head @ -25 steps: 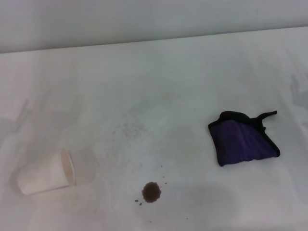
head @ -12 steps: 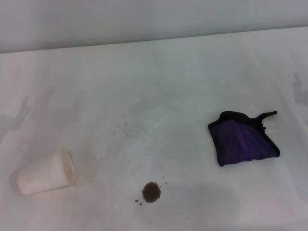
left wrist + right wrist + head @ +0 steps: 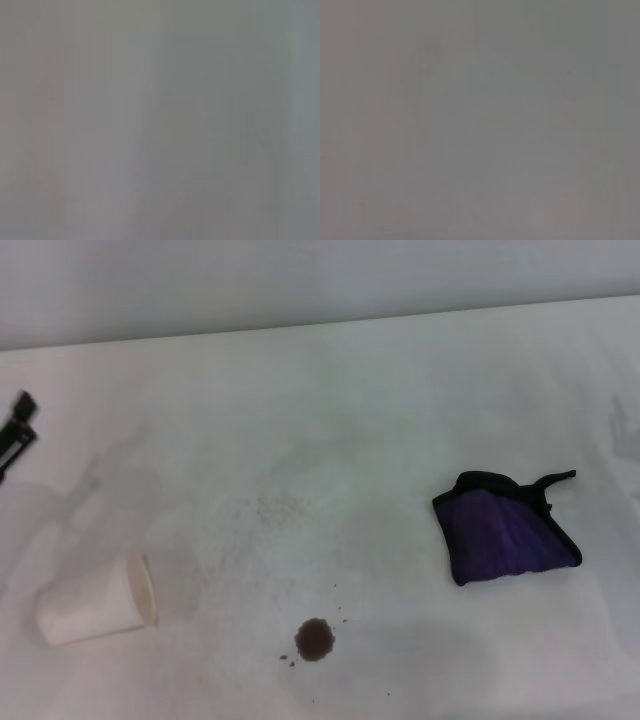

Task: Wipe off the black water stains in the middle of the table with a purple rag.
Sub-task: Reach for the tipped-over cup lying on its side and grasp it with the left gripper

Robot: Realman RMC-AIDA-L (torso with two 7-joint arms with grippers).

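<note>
So the left gripper (image 3: 17, 432) just poked in at the 9 o'clock edge, can't tell if it's open, while the purple rag (image 3: 503, 531) sits untouched at 3 o'clock, well apart from the stain (image 3: 315, 639) at 6 on the surface (image 3: 330, 410).

White table (image 3: 400, 380) bears purple rag (image 3: 503, 532), paper cup (image 3: 95, 602), black water stains (image 3: 315, 639)

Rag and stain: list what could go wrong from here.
1. The rag lies untouched, well right of the stain; only the left gripper shows, at the far left edge, a long reach across.
2. The cup lies tipped on the table near that gripper's side; a sweep could knock it rolling.
3. Small specks ring the stain; a narrow wipe may miss them.
</note>
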